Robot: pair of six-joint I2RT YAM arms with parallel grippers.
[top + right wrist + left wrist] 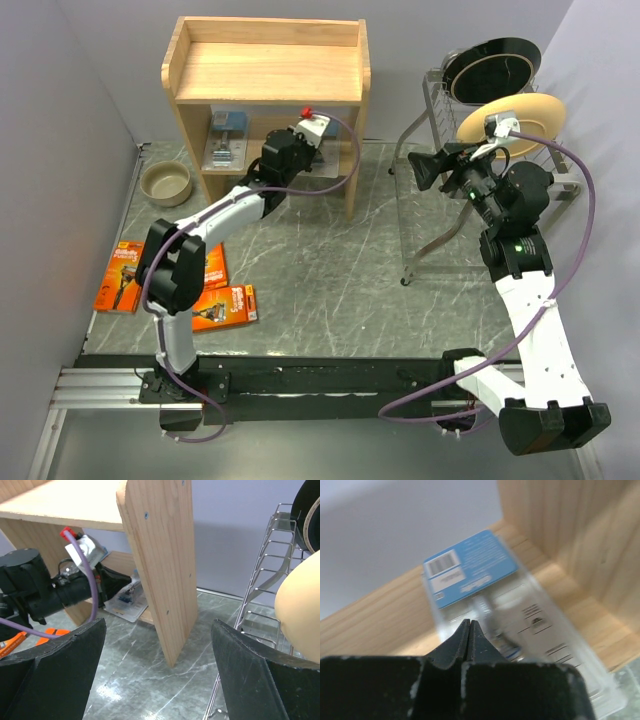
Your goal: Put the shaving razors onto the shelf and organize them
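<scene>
Because the left arm's wrist and cable cover the right half of the shelf's (265,60) lower opening from above, the left gripper (470,626) cannot be made out in the top view. Its own camera shows the two fingers clenched tip to tip with nothing between them.

Just ahead of those tips, and partly under them, lies a clear blister pack (485,595). It is blurred, and the finger bases cut off its near end. Its blue card with a white barcode label lies at the end far from the jaws, and small printed marks show on the plastic. Whether the tips touch the plastic cannot be told. The pack rests flat on the lower board (380,615), with the shelf's side panel (590,540) to the right of the jaws.

A second blister pack (225,140) lies on the same board to the left of the jaws, a silvery-grey razor showing through it. Three orange packs (120,277) lie on the table (330,270) well behind the jaws, one partly hidden by the arm's elbow.

The right gripper (424,168) is released, its fingers spread wide on nothing. The dish rack (270,575) stands just to the right of those jaws, and the frame edge crops its cream plate (300,615).
</scene>
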